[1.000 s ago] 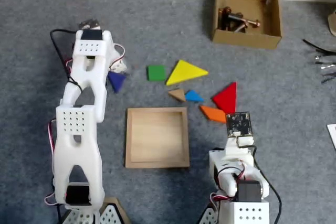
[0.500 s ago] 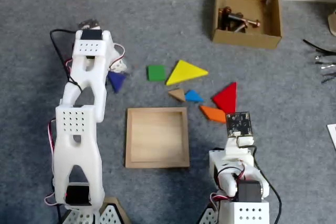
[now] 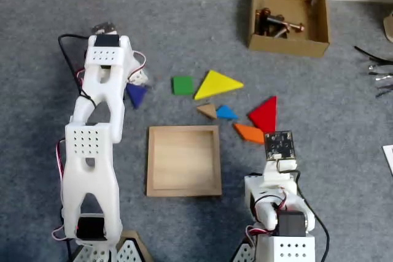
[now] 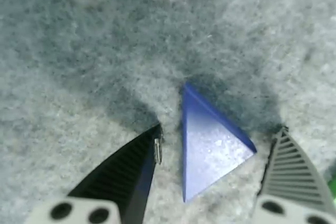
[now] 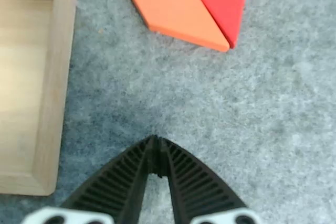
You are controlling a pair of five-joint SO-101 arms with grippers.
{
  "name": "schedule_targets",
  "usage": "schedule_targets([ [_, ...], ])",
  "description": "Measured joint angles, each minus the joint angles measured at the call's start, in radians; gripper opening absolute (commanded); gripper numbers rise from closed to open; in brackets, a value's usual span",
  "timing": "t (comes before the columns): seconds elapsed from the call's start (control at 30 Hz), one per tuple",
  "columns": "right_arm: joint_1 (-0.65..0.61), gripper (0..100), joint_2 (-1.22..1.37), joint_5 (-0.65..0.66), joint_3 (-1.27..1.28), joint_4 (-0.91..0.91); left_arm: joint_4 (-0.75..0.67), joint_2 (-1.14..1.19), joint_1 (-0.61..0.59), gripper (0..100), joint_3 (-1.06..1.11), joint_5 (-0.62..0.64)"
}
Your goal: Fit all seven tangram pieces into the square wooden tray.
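The square wooden tray (image 3: pixel 183 188) lies on the grey carpet with nothing in it. Behind it are a green square (image 3: pixel 182 85), a yellow triangle (image 3: pixel 217 83), a tan triangle (image 3: pixel 207 110), a small blue triangle (image 3: pixel 226 113), a red triangle (image 3: pixel 265 113) and an orange parallelogram (image 3: pixel 249 132). A dark blue triangle (image 3: pixel 136 94) lies at the left. My left gripper (image 4: pixel 218 132) is open, with its fingers on either side of the dark blue triangle (image 4: pixel 210 142) down at carpet level. My right gripper (image 5: pixel 157 150) is shut and empty, near the tray's (image 5: pixel 50 77) right rim, short of the orange parallelogram (image 5: pixel 178 14).
A cardboard box (image 3: pixel 288 16) holding metal parts stands at the back right. Cables (image 3: pixel 374 62) lie at the right edge. The arms' bases stand at the front edge on either side of the tray.
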Motion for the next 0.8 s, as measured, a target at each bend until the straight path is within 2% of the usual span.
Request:
schedule_targets([
  [0.07, 0.000, 0.5, 0.000, 0.000, 0.000, 0.000, 0.000, 0.000, 0.000, 27, 0.000, 0.000],
  [0.2, 0.000, 0.5, 0.000, 0.000, 0.000, 0.000, 0.000, 0.000, 0.000, 10, -0.002, 0.002],
  [0.3, 0.000, 0.5, 0.000, 0.000, 0.000, 0.000, 0.000, -0.002, 0.002, 1, -0.003, 0.005],
  [0.8, 0.000, 0.5, 0.000, 0.000, 0.000, 0.000, 0.000, -0.002, 0.002, 2, -0.011, 0.003],
])
